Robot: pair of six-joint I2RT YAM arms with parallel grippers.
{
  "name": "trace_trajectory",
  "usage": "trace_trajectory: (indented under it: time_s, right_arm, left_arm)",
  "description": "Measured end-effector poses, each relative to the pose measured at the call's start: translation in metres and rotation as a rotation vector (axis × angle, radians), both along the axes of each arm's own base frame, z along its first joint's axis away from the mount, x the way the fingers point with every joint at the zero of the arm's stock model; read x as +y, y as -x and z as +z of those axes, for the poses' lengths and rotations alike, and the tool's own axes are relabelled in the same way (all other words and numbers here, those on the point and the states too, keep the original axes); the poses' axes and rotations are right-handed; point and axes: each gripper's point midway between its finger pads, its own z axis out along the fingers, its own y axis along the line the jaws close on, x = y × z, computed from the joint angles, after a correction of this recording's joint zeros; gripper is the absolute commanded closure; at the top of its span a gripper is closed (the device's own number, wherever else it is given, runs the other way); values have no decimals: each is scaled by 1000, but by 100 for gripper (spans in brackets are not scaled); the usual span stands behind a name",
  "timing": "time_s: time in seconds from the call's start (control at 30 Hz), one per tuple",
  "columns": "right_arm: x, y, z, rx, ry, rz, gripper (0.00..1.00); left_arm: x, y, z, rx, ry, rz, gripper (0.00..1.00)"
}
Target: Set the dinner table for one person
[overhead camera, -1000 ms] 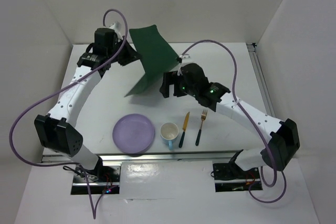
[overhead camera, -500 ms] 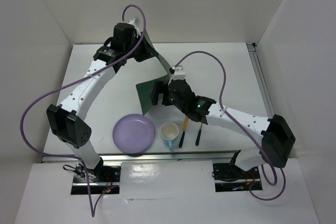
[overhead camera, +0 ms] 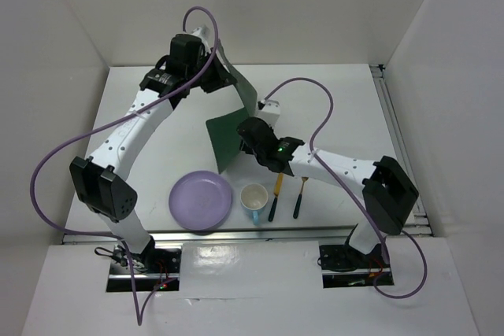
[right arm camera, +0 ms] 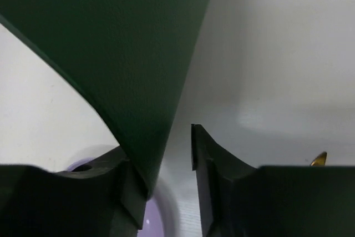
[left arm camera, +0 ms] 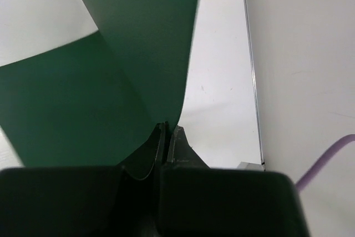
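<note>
A dark green placemat [overhead camera: 227, 138] hangs curled above the white dinner table [overhead camera: 339, 104]. My left gripper [overhead camera: 223, 78] is shut on its upper edge; in the left wrist view the placemat [left arm camera: 111, 81] runs straight into the closed left gripper [left arm camera: 167, 134]. My right gripper [overhead camera: 244, 139] is at the mat's lower corner. In the right wrist view the placemat [right arm camera: 127, 54] lies against one finger of the right gripper [right arm camera: 163, 151], while the other finger stands apart with a gap, so it is open.
A lilac plate [overhead camera: 201, 200] sits near the front edge, with a white cup [overhead camera: 253, 197] with a blue handle to its right. A gold knife [overhead camera: 276, 193] and a gold fork [overhead camera: 301, 194] with black handles lie beside the cup.
My right arm has come down to the mat's lower corner and its jaws have narrowed round it. The left arm shifted right earlier and now holds still.
</note>
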Motion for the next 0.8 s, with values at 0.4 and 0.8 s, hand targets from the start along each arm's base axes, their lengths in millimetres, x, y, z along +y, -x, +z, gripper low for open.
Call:
trace_trajectory:
  time_s: [0.4,0.8]
  right_arm:
    - [-61,-43,19,-154,249,-118,100]
    - [-117,-117,189,-728,673,-100,100]
  left_arm:
    - [9,-10,22,-32,21,7,100]
    - [20,-40,66,-155,123,3,100]
